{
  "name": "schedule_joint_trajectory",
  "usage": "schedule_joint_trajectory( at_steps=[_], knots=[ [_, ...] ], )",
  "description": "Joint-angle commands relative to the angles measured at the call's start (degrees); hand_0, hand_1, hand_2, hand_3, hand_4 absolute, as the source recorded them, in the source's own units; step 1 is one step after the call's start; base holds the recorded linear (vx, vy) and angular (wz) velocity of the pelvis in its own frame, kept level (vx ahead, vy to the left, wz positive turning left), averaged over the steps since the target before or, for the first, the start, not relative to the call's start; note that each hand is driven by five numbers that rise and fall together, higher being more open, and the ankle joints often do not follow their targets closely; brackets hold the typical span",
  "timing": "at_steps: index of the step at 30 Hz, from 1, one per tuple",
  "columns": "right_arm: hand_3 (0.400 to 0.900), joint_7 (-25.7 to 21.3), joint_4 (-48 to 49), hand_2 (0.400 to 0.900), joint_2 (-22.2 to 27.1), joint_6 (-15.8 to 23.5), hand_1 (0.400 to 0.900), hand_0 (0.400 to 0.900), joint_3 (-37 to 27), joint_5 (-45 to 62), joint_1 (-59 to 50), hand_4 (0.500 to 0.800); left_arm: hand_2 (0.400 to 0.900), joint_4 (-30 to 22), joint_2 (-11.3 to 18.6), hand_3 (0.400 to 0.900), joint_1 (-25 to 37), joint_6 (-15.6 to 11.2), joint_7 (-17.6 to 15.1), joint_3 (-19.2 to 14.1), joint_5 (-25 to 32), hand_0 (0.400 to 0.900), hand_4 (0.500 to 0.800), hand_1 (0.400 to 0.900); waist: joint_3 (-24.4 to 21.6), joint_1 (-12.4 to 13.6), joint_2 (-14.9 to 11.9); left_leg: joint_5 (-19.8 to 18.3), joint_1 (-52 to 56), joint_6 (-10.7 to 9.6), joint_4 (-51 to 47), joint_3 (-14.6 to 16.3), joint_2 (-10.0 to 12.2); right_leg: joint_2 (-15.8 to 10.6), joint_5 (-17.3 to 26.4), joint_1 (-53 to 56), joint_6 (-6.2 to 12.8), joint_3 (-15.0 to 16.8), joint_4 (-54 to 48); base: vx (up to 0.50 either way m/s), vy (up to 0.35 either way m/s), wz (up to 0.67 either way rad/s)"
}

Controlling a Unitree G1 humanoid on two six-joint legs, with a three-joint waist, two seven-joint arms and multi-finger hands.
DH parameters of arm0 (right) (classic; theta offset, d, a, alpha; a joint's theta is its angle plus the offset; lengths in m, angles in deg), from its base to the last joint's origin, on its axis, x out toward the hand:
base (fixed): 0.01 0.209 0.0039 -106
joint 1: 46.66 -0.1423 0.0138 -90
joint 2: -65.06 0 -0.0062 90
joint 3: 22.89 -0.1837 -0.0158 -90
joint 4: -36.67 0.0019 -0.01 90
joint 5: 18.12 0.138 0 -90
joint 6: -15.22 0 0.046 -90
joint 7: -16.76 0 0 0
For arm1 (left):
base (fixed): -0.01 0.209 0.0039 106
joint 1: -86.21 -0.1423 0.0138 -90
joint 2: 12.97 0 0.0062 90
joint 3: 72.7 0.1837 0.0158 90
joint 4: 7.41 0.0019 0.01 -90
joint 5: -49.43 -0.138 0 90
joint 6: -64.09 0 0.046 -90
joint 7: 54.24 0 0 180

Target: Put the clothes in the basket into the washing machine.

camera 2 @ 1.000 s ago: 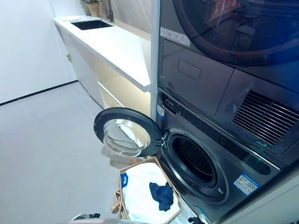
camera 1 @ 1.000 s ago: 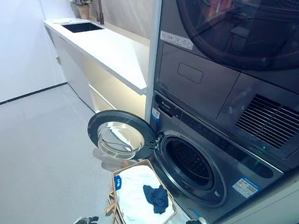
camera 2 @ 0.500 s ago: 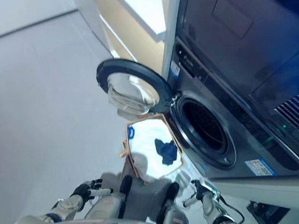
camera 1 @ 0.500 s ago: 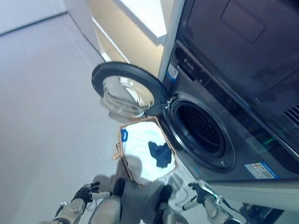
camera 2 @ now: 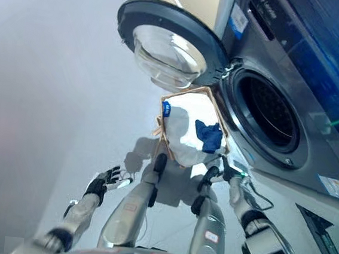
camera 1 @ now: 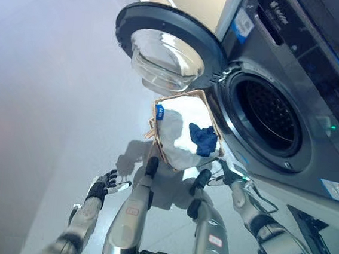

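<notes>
Tilted down since a second ago, bringing both hands into sight: left hand (camera 1: 102, 186) open, well left of basket (camera 1: 165, 153); right hand (camera 1: 228, 172) loosely open just beside it, below washing machine (camera 1: 266, 115), poised to reach blue garment (camera 1: 204, 138).

The washing machine (camera 1: 291, 109) is cut off by the top and right edges of the frame, so only part of its front shows. The inside of its drum (camera 1: 267, 109) at right centre is too dark to make out. In the middle of the frame, the basket (camera 1: 184, 96) hides its near end behind the white cloth (camera 1: 178, 134). The small blue label (camera 1: 159, 111) is too small to read.
</notes>
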Motion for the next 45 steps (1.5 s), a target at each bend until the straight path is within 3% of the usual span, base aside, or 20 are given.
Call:
schedule_joint_trajectory(
  at_steps=[1,5,6,7,9,14,21,30,45],
  knots=[
    [0.900,-4.63,-2.27,0.900,1.70,-0.45,0.900,0.900,1.87,2.25,-3.57,0.800,0.900,-3.09,1.15,0.900,-4.12,-1.01,-0.41,3.10,-0.43,0.900,0.800,0.900,-0.98,1.58,2.30,-0.78,-4.25,2.38,1.13,0.56,-2.99,-1.26,-1.89,-1.54,2.53,0.58,5.68,0.01,0.052,0.14],
    [0.900,-5.63,-8.87,0.900,3.25,-1.52,0.900,0.900,4.08,4.50,-14.81,0.800,0.900,0.54,0.37,0.900,-1.83,-0.28,-0.14,6.24,0.10,0.900,0.800,0.900,-0.75,3.34,4.13,-1.79,-4.51,2.27,1.23,-0.13,-3.64,-1.94,-3.42,-1.70,3.30,0.45,6.90,0.09,0.020,0.18],
    [0.900,-3.99,-17.52,0.900,1.78,-4.50,0.900,0.900,7.07,5.10,-32.96,0.800,0.900,1.63,0.13,0.900,0.31,1.63,1.61,9.36,-1.45,0.900,0.800,0.900,-1.63,7.00,5.62,-1.79,-4.49,2.14,1.32,-1.09,-4.43,-2.68,-3.75,-1.03,3.40,-0.92,6.67,0.06,-0.023,0.48],
    [0.900,-4.32,-15.35,0.900,6.33,-5.11,0.900,0.900,8.37,6.71,-34.10,0.800,0.900,0.09,1.03,0.900,0.35,1.75,0.42,8.69,-1.25,0.900,0.800,0.900,-1.95,7.25,5.87,-1.60,-4.87,2.20,1.42,-1.72,-4.66,-2.91,-3.89,-1.25,3.45,-1.46,7.38,0.07,-0.024,0.46],
    [0.900,-3.63,-15.73,0.900,7.19,-4.15,0.900,0.900,8.04,6.93,-38.18,0.800,0.900,1.06,1.29,0.900,-0.04,1.61,0.01,8.54,-1.50,0.900,0.800,0.900,-2.09,7.87,6.25,-1.59,-4.48,2.20,1.00,-1.80,-4.64,-3.10,-3.87,-1.27,3.53,-1.49,7.59,0.05,0.035,0.09],
    [0.900,-4.21,-17.97,0.900,4.67,-4.42,0.900,0.900,7.40,5.82,-36.93,0.800,0.900,3.81,-1.22,0.900,1.05,2.93,-0.47,9.90,-2.54,0.900,0.800,0.900,-1.13,8.55,7.54,-1.70,-3.94,2.43,0.98,-1.80,-5.09,-3.10,-4.14,-0.63,3.47,-1.42,7.66,0.03,0.029,-0.02],
    [0.900,-3.73,-19.32,0.900,6.20,-4.85,0.900,0.900,5.67,4.82,-36.27,0.800,0.900,5.35,-2.26,0.900,1.70,3.25,-0.18,10.77,-3.39,0.900,0.800,0.900,-1.24,9.31,9.28,-1.30,-4.35,2.40,0.78,-2.71,-5.80,-3.68,-4.63,-0.93,3.48,-2.00,8.39,0.02,0.010,0.10],
    [0.900,-1.10,-21.20,0.900,10.66,-5.63,0.900,0.900,4.34,5.95,-38.37,0.800,0.900,6.70,-2.52,0.900,1.13,4.12,1.09,10.60,-3.64,0.900,0.800,0.900,-1.26,9.53,11.25,-0.99,-5.64,2.21,1.23,-3.18,-6.48,-4.50,-5.34,-2.70,3.38,-1.73,10.30,0.00,0.001,0.04],
    [0.900,-0.04,-22.54,0.900,19.83,-5.95,0.900,0.900,2.06,3.45,-30.68,0.800,0.900,2.26,-4.25,0.900,-0.72,3.88,2.90,11.87,-2.88,0.900,0.800,0.900,0.05,9.67,18.02,-0.51,-12.26,2.14,4.41,-2.42,-8.50,-7.07,-7.18,-10.40,3.33,-0.35,16.41,-0.02,0.022,0.03]
  ],
)
